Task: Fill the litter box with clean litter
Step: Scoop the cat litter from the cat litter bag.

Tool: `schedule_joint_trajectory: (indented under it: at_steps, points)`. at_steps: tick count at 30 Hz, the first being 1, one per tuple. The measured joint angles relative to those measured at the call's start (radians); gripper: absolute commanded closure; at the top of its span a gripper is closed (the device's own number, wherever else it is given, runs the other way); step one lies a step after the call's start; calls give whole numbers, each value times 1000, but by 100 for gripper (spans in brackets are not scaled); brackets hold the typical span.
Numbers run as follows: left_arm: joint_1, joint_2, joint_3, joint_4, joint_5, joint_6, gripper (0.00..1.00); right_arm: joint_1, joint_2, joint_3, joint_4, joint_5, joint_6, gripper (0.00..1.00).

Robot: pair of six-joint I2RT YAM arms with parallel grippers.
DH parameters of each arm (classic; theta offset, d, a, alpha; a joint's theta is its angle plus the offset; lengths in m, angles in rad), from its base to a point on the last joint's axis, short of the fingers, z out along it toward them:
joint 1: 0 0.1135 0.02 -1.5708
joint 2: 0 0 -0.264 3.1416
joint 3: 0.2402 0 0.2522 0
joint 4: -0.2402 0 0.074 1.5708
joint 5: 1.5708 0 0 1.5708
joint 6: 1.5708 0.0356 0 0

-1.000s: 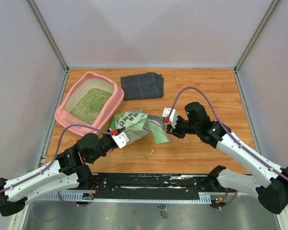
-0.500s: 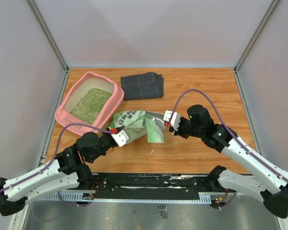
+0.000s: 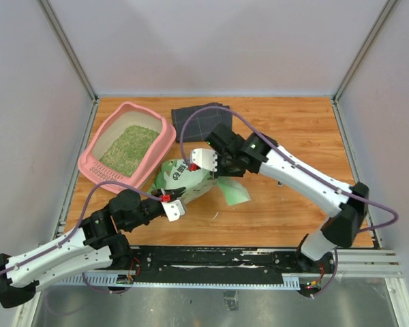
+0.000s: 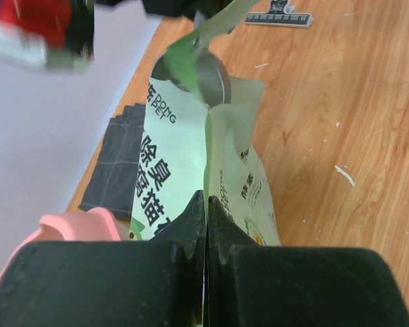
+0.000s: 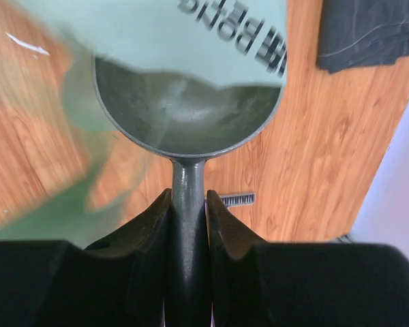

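Robotics lab test cell: plain pale panels and metal frame posts are enclosing a wooden tabletop; two robot arms are standing bolted to a metal rail.

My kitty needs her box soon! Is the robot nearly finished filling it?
Partly. The litter box already holds a patch of clean litter, with bare floor showing beside it. The left gripper pinches the bag while the right gripper holds the scoop at its mouth, looking nearly empty. More scoops seem needed.

right pincer swung left, scoop seemingly entering bag
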Motion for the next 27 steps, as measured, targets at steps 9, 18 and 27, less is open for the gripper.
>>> schedule_joint_trajectory:
  at_steps: [9, 18, 27]
  points:
    - [0, 62, -14, 39, -13, 23, 100, 22, 322, 235, -169, 140, -52, 99]
    - [0, 102, -28, 52, -13, 31, 100, 22, 458, 289, -152, 138, -88, 99]
    - [0, 134, -28, 29, -12, 34, 100, 19, 414, 90, 39, 63, -79, 99]
